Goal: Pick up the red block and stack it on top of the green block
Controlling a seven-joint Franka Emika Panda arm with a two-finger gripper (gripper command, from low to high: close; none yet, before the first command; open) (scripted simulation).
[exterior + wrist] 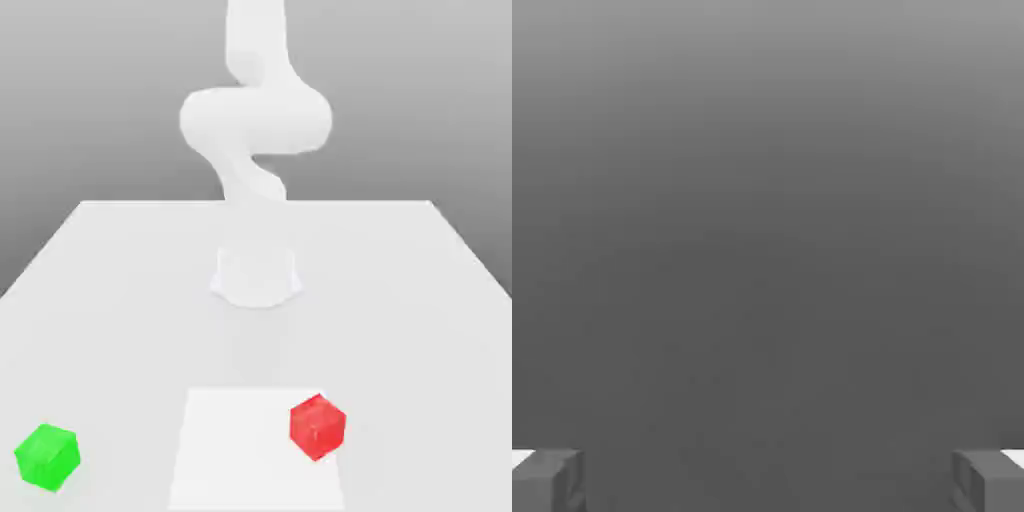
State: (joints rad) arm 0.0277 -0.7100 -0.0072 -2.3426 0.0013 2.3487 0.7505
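Nearest the exterior camera sits the small bright green cube (47,457), low at the exterior view's left on the flat white table (120,300). It rests on one face, turned so that a vertical edge faces the camera and two side faces show. Being a cube, it has no long axis to speak of.

Toward the exterior view's right, well apart from the green block, stands the small glossy red cube (318,427). It too sits flat on a face, rotated so a corner edge points toward the camera. It lies on a slightly brighter white square patch (240,450) of the tabletop, near that patch's right edge.

Farther back, the white robot arm (255,120) rises from its round base (256,277) at the middle of the table and bends upward out of the top of the exterior view, far from both blocks.

From the hand camera, the gripper (768,480) shows two grey fingertips (547,480) set at opposite edges of the picture, spread wide with nothing between them, against a plain grey background.
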